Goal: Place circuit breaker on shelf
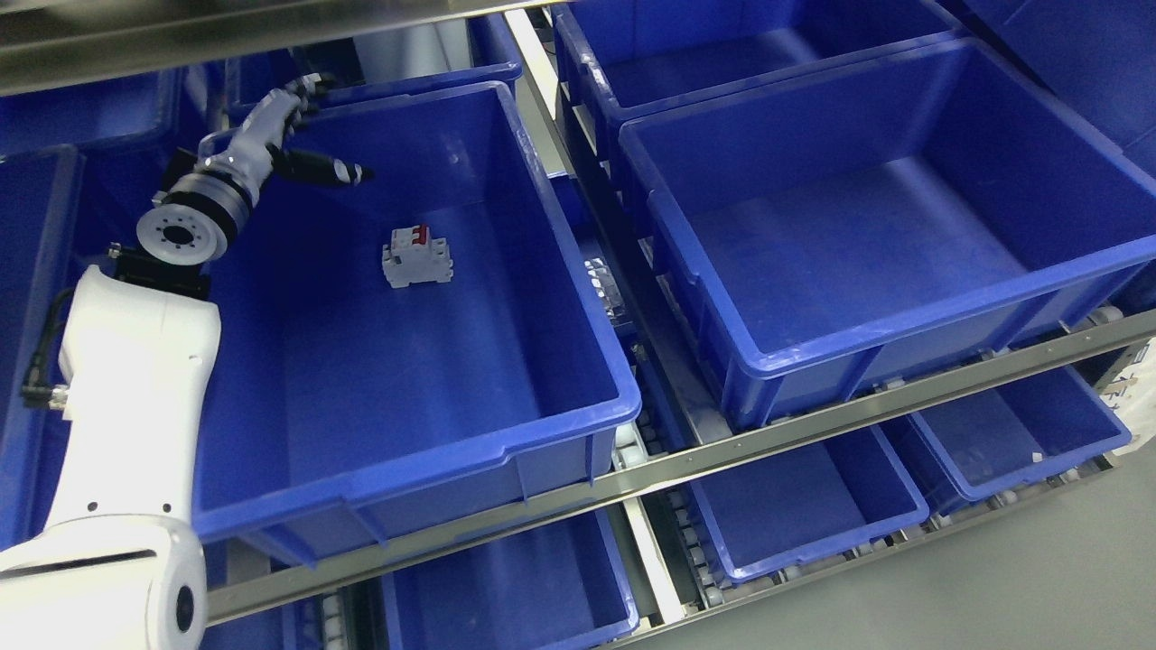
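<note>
1. the circuit breaker (416, 257) lay on the floor of the large blue bin (578, 298) on the left of the shelf (813, 429), towards its far end.
2. the left hand (275, 131) hovered over the bin's far left corner, well apart from the breaker, fingers (348, 171) spread and holding nothing.
3. the breaker looked small, rigid and light, with hard, smooth plastic sides.
4. it would best be pinched across its flat white sides, clear of the red switches.
</note>
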{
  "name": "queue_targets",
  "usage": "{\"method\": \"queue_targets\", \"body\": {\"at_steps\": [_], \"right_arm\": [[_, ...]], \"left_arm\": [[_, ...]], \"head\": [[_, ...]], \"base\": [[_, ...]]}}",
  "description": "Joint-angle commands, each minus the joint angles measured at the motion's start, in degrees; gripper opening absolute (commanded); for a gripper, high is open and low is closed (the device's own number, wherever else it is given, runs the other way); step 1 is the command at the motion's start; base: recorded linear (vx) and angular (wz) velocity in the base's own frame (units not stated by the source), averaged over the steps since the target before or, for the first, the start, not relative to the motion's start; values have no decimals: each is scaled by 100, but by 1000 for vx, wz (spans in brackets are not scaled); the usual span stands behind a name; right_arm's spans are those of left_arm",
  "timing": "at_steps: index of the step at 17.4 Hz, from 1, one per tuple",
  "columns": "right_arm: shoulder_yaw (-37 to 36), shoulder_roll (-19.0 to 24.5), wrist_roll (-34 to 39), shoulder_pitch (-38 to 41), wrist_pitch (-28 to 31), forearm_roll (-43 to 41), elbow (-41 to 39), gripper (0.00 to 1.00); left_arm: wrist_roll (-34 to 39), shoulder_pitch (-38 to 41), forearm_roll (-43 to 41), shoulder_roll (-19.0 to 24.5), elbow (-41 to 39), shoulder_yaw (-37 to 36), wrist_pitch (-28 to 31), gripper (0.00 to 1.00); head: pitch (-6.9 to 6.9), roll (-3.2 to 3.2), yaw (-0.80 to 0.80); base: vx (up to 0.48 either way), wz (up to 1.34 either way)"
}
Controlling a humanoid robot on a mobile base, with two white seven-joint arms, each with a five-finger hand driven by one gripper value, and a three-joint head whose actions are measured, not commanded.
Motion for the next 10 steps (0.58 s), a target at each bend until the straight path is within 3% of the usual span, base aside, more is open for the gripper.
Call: {"method": "queue_targets", "body": {"at_steps": [1,4,7,10], "right_arm": [[114,-100,4,1,951,0,0,100],[114,-100,4,1,951,0,0,100],[114,-100,4,1,951,0,0,100],[114,-100,4,1,951,0,0,100]], "left_arm": [[985,436,970,-803,-1800,1950,35,100],[961,1193,1418,-803,-3190,1170,123,100],[961,2481,1999,-803,-4727,178,414,100],[970,3110,2009,-803,-5408,-116,387,100]], "head": [[0,0,0],[-1,0,0],[-1,0,0],[-1,0,0]], "base": [[-123,118],[-192,136],[-209,135],[-232,12]]}}
